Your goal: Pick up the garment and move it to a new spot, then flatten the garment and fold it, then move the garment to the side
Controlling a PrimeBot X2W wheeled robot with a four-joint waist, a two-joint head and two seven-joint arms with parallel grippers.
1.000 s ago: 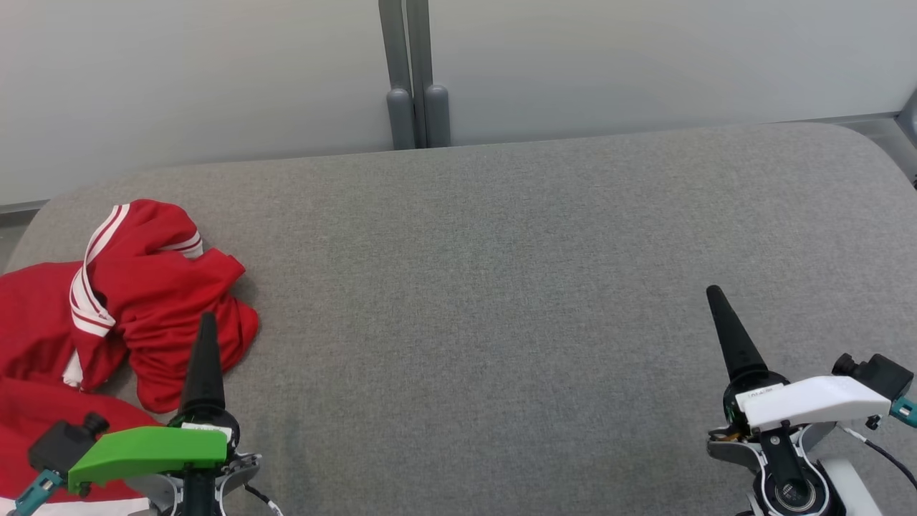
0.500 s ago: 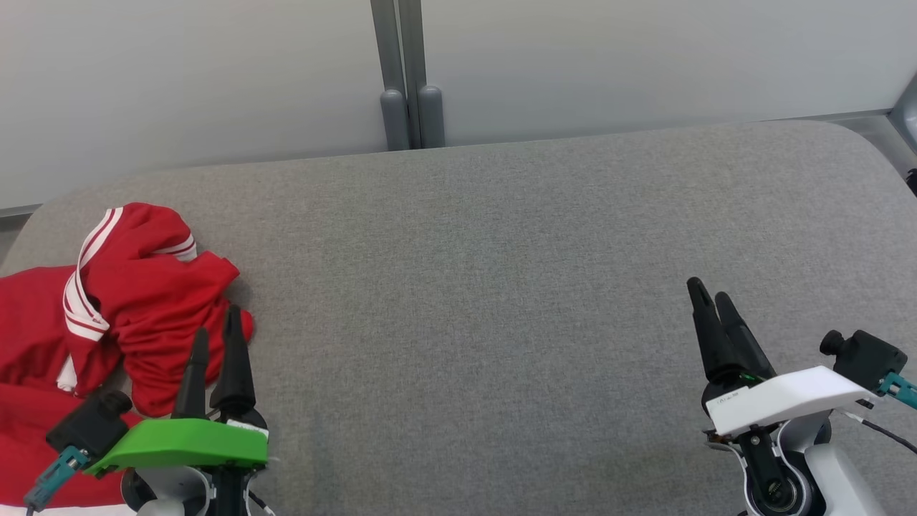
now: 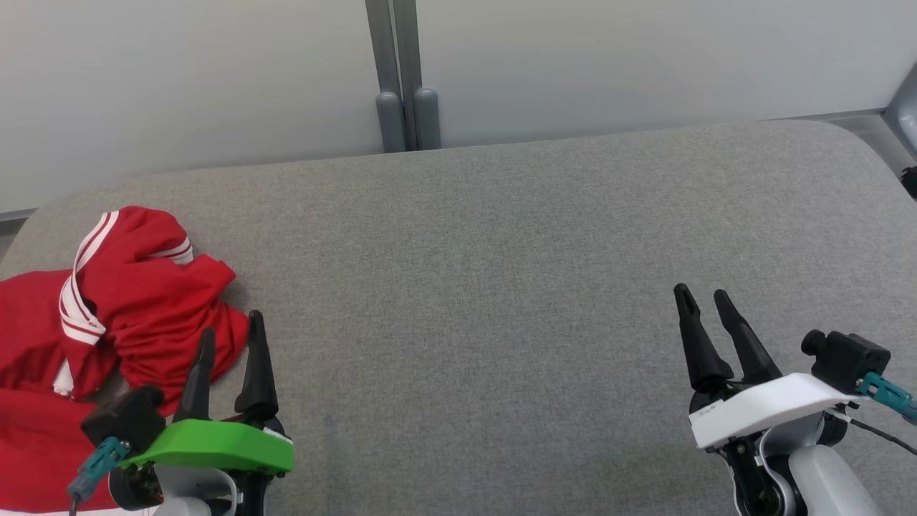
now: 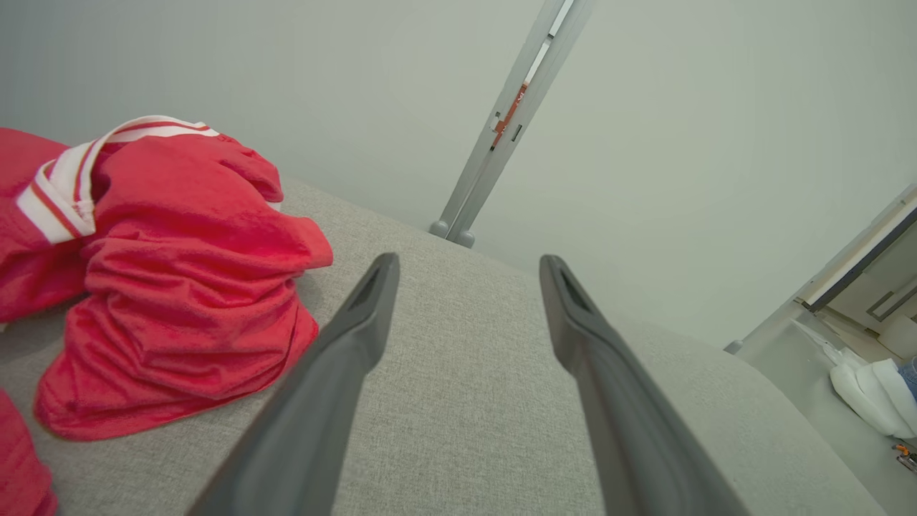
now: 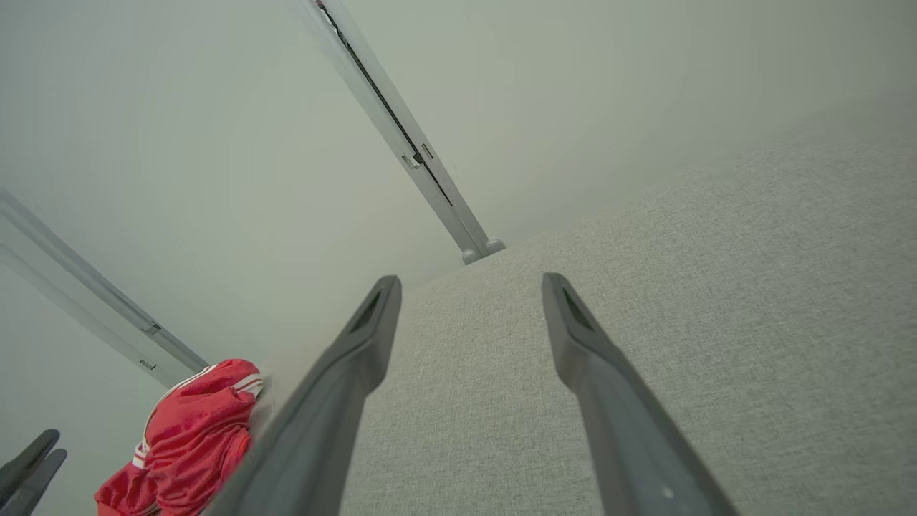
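Red garment (image 5: 193, 430) lies near left pincer (image 5: 51, 444) in right wrist view.

Before you, the garment (image 3: 143, 301), red cloth with a soft sheen and white-striped trim, lies crumpled on the pad (image 3: 501, 287), a matt, coarse grey weave; beside the garment, the left gripper (image 3: 231, 324) shows matt dark plastic fingers (image 3: 256, 365) and a smooth green shell (image 3: 215, 444).

Nothing readable here, honestly. There's a tiny line of print on the white cover (image 3: 766, 405) of the right gripper (image 3: 700, 292), way too small to make out.
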